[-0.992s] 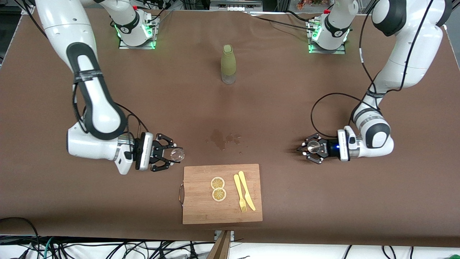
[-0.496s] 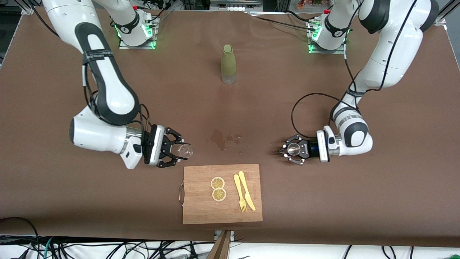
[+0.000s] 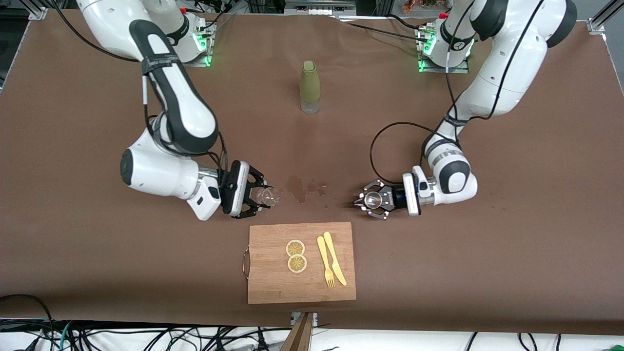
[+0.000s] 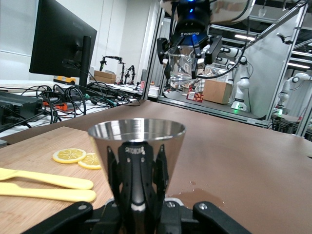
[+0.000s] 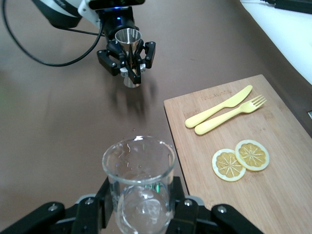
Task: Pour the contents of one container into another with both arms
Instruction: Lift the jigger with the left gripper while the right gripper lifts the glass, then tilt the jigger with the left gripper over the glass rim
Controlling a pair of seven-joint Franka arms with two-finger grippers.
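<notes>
Cutting board [image 3: 302, 263] with lemon slices [image 3: 296, 256], a yellow fork [image 3: 324, 262] and a yellow knife [image 3: 335, 258] lies low in the centre of the frame, nearest the camera on the tabletop [image 3: 487, 253]. Just above it the right gripper [image 3: 258, 196], at centre-left, has its jaws clamped on a clear glass cup [image 3: 269, 196], and the left gripper [image 3: 369, 200], at centre-right, has its jaws clamped on a metal cup [image 3: 374, 199]; both cups stand upright, mouth up, long axis vertical, probably to keep contents inside before pouring, with a wet stain [image 3: 304, 187] between them. Green bottle [image 3: 310, 87] stands upright in the upper centre, untouched.

Brown-covered table [image 3: 438, 273]; dark monitor [image 4: 61, 41], tangled cables [image 3: 146, 339], metal framing [image 4: 287, 29] around
</notes>
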